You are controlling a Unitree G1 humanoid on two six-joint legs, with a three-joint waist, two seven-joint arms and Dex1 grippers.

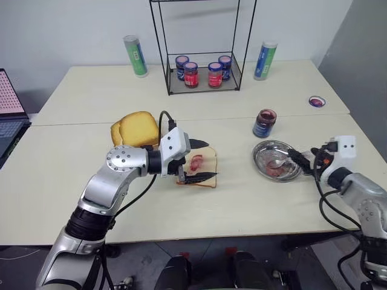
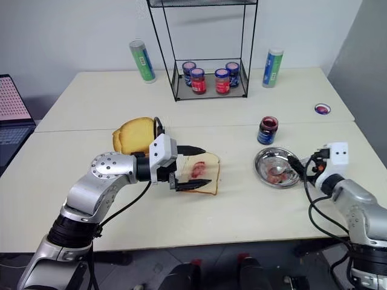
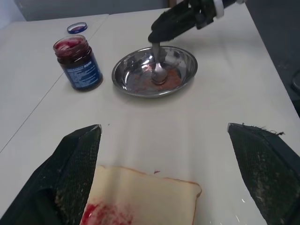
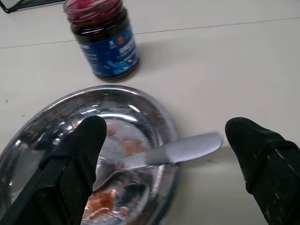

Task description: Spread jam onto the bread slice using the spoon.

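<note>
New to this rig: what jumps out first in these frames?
The bread slice with a red jam smear at the table's middle, the open left end effector straddling it. To the right, the spoon lies in the smeared steel plate, handle over the rim, with the open right end effector above it. The uncapped jam jar stands just behind the plate.

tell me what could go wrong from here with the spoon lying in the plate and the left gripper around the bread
1. The spoon lies loose, its handle over the steel plate rim between the open right gripper fingers; a nudge could tip it out.
2. The open left gripper straddles the bread slice; closing could squash it or pick up jam.
3. The uncapped jam jar beside the plate could be knocked.
</note>
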